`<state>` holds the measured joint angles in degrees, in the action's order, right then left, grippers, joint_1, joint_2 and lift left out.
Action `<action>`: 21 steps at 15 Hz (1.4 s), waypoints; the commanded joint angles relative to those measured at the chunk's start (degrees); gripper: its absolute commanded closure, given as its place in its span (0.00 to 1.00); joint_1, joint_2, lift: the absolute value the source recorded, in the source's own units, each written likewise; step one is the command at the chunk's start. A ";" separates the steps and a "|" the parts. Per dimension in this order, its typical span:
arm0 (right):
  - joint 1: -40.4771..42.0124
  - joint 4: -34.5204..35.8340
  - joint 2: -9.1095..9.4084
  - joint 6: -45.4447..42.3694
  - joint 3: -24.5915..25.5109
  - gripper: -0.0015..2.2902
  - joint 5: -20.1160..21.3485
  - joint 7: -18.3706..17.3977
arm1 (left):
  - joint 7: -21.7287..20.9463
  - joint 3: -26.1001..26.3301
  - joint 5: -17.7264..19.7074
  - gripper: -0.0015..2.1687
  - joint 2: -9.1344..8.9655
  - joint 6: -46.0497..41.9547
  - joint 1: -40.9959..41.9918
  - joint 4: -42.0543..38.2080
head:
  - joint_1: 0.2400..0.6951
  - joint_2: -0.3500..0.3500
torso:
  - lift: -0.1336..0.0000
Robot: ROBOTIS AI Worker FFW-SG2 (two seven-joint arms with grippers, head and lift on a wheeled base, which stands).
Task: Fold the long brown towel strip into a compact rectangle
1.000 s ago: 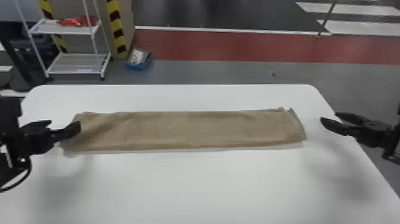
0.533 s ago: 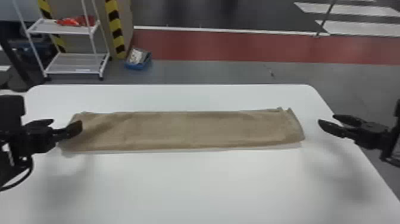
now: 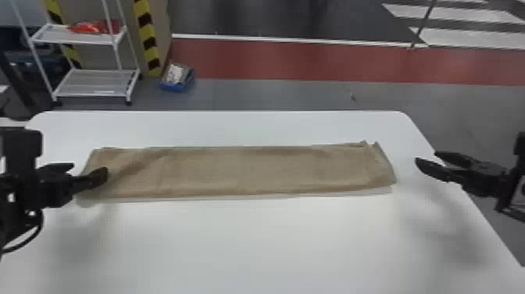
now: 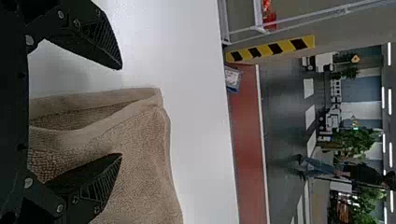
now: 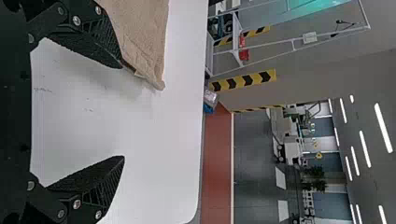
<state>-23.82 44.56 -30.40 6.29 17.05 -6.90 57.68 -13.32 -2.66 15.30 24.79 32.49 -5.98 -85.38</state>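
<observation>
Brown towel strip (image 3: 254, 172) lies lengthwise across the bench (image 3: 254, 242), flat, not folded up short. Left gripper (image 4: 120, 112) is at its left end, jaws wide apart, nothing held; right gripper (image 5: 122, 112) is just beyond the right end, jaws also wide apart and empty.

Towel looks light, soft, limp; the nap should give decent grip. Not fragile. Likely sags between grasps, and stacked layers may slide or peel open. Best hold: the short ends, near the corners, pinching every layer together; a shallow pinch probably takes only the top one.

Left gripper covers part of the left end in the head view; contact with cloth there: cannot tell. Underside and layer count hidden. Pale band along the near long edge: lower layer or shadow, unclear. Both wrist views cut the towel off, and the right gripper partly overlaps its end.
</observation>
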 commanded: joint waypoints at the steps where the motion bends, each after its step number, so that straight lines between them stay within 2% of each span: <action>1: 0.00 0.00 0.08 0.18 0.00 0.09 -0.57 0.06 | -0.39 -0.24 1.23 0.15 0.18 0.52 0.00 -0.05 | 1.00 0.36 | 0.04; 3: 0.00 0.00 0.17 0.18 0.00 0.09 -0.57 0.06 | -1.09 -0.07 0.88 0.16 0.18 0.52 -0.17 0.04 | 1.00 0.36 | 0.04; 4: 0.09 0.00 0.26 0.00 0.00 0.09 -0.57 0.06 | -1.36 -0.07 0.79 0.23 0.18 0.87 -0.35 0.22 | 1.00 0.36 | 0.04; 6: 0.09 0.00 0.26 0.18 0.00 0.09 -0.57 0.06 | -2.68 -0.07 0.44 0.25 0.09 1.75 -0.61 0.30 | 1.00 0.36 | 0.04; 7: 0.09 0.00 0.26 0.00 0.00 0.09 -0.57 0.06 | -3.38 -0.07 0.44 0.29 0.18 2.45 -0.87 0.30 | 1.00 0.36 | 0.04; 9: 0.09 0.08 0.17 0.00 0.00 0.09 -0.57 0.06 | -3.99 -0.07 0.35 0.39 0.09 3.68 -1.31 0.48 | 1.00 0.35 | 0.04; 11: 0.09 0.08 0.17 0.00 0.09 0.09 -0.57 0.06 | -4.08 -0.15 1.32 0.59 -0.09 5.79 -1.49 0.39 | 1.00 0.35 | 0.04; 12: 0.09 0.08 0.17 0.00 0.09 0.09 -0.57 0.06 | -3.99 -0.50 2.37 0.64 -0.18 5.97 -1.40 -0.05 | 1.00 0.35 | 0.04; 14: 0.09 0.08 0.26 -0.18 0.00 0.09 -0.57 0.06 | -3.55 -0.59 2.63 0.64 -0.09 8.43 -1.58 -1.72 | 1.00 0.34 | 0.04; 18: 1.14 3.07 0.61 1.93 0.09 0.09 -1.45 0.06 | -3.20 -4.02 6.76 0.64 -0.62 29.35 -3.69 -11.65 | 1.00 0.34 | 0.04; 21: 2.81 6.24 1.58 3.34 0.18 0.09 -2.33 0.06 | -2.15 -4.55 11.51 0.64 -2.72 37.61 -6.94 -16.75 | 1.00 0.31 | 0.04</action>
<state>-21.91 48.84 -29.42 8.85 17.19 -8.70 57.74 -15.53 -7.04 24.34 22.93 66.70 -11.10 -100.47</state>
